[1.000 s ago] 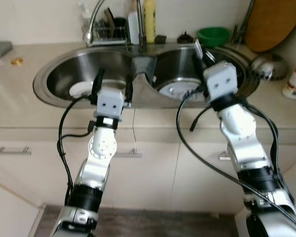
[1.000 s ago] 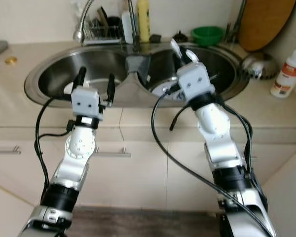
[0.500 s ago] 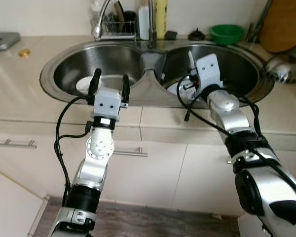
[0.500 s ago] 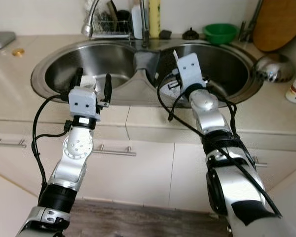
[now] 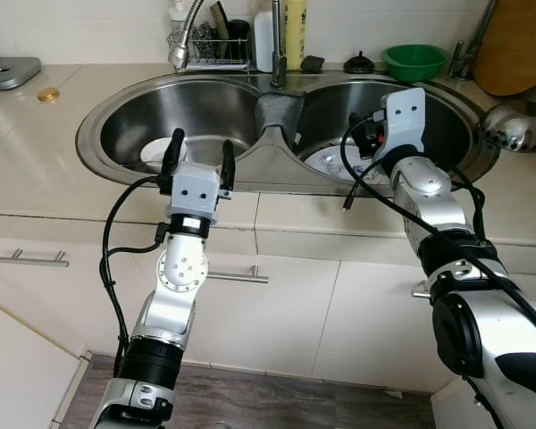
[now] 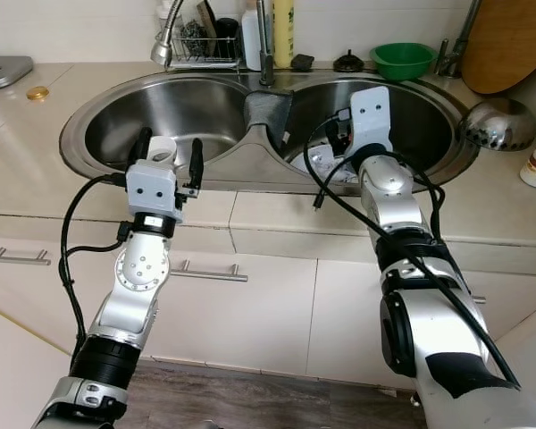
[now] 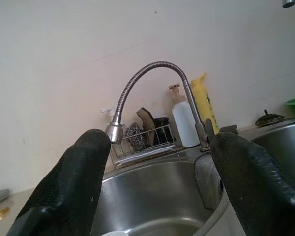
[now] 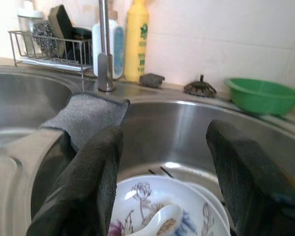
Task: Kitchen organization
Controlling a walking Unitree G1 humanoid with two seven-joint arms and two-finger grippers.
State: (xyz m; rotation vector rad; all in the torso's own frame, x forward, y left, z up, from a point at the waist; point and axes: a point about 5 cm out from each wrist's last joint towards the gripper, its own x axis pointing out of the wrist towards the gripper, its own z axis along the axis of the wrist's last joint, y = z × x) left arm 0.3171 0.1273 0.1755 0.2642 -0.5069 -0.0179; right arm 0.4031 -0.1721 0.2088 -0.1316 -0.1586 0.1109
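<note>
Over the sink, the right gripper is held spread above the plate in the right basin, and the left gripper is held spread at the front rim.

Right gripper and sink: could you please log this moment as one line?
right gripper open, above floral plate with spoon, right basin | left gripper open at left basin's front edge | grey cloth on divider

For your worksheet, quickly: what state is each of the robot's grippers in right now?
Left gripper: open, holding nothing, at the sink's front edge.
Right gripper: open, holding nothing, above the plate.
</note>
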